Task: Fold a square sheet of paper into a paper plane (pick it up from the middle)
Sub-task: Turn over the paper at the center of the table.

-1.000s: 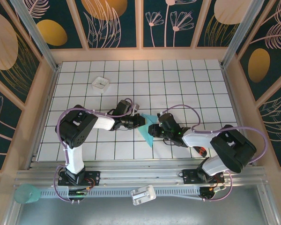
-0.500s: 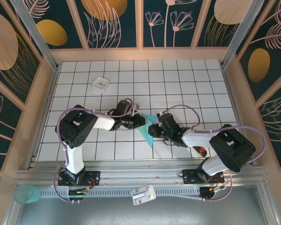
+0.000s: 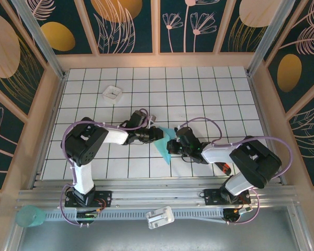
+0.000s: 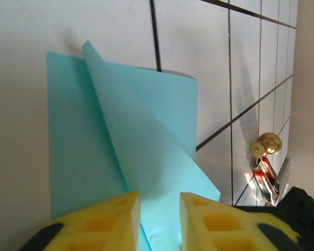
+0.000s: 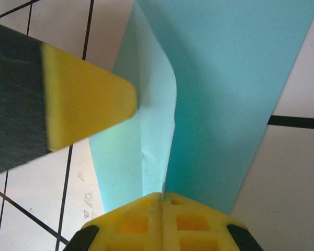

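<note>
Right end effector (image 5: 162, 204): fingers pressed together, pinching an upstanding fold of the paper sheet (image 3: 164, 148). The fold rises off the sheet and runs straight into the seam between my pads.

Left end effector (image 4: 159, 219): fingers spread a little, with turquoise paper showing in the gap. I cannot tell whether the paper passes between the pads or just under them. One of its yellow fingers (image 5: 89, 104) sits just beside the raised fold, on the left in the right wrist view.

Sheet location: near-centre of the tabletop (image 3: 199, 89), between my two end effectors and a couple of tile rows in from my bases. It is partly folded. One flap curls up off the flat layer, and a long diagonal crease runs from the far corner down toward the left fingers. The far and left edges lie flat on the tile.

Open room: bare white grid tiles run from beyond the sheet to the far wall, and out to either side of it.

Surroundings: pale wooden frame on three sides, with dark panels bearing gold and cream plant motifs.

Other items: small white tray (image 3: 112, 93) toward the far left, well apart from the sheet. Red-and-black tool (image 3: 225, 168) beside my right arm. Teal cup (image 3: 31, 215) off the tabletop at the near left corner.
</note>
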Motion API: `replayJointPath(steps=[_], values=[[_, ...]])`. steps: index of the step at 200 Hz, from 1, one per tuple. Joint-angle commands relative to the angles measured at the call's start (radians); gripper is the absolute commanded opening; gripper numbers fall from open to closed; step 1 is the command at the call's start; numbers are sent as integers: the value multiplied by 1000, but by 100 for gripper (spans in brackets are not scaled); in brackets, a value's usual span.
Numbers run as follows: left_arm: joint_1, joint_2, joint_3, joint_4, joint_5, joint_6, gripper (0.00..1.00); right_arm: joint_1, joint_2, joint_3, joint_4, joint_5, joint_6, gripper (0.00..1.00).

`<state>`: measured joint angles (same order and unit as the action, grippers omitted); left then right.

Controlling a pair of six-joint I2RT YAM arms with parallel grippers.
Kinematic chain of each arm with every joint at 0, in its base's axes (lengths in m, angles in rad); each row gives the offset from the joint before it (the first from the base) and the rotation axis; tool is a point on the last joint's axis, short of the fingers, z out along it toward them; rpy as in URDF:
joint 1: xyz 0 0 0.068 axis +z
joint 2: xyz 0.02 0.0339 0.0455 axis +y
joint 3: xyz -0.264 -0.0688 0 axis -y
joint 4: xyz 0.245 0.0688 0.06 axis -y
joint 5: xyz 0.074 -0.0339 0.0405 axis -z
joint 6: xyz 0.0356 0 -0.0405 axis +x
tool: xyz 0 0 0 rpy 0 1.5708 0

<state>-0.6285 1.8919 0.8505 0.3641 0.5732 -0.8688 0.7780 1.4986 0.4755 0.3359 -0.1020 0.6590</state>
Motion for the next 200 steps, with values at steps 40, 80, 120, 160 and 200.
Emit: replayJointPath(steps=[40,80,120,160,200], values=[[132,-307,-45,-52,-41,-16,41,-19,-241,192,-566,316,-193,0],[238,-405,-78,-126,-94,22,43,46,-198,430,-954,731,-237,0],[317,-439,-106,-138,-105,19,43,101,-42,606,-1219,1046,-135,0],[366,-450,-125,-149,-126,27,43,195,174,702,-1339,1107,-30,0],[387,-448,-128,-173,-151,57,44,315,460,815,-1397,1071,79,0]])
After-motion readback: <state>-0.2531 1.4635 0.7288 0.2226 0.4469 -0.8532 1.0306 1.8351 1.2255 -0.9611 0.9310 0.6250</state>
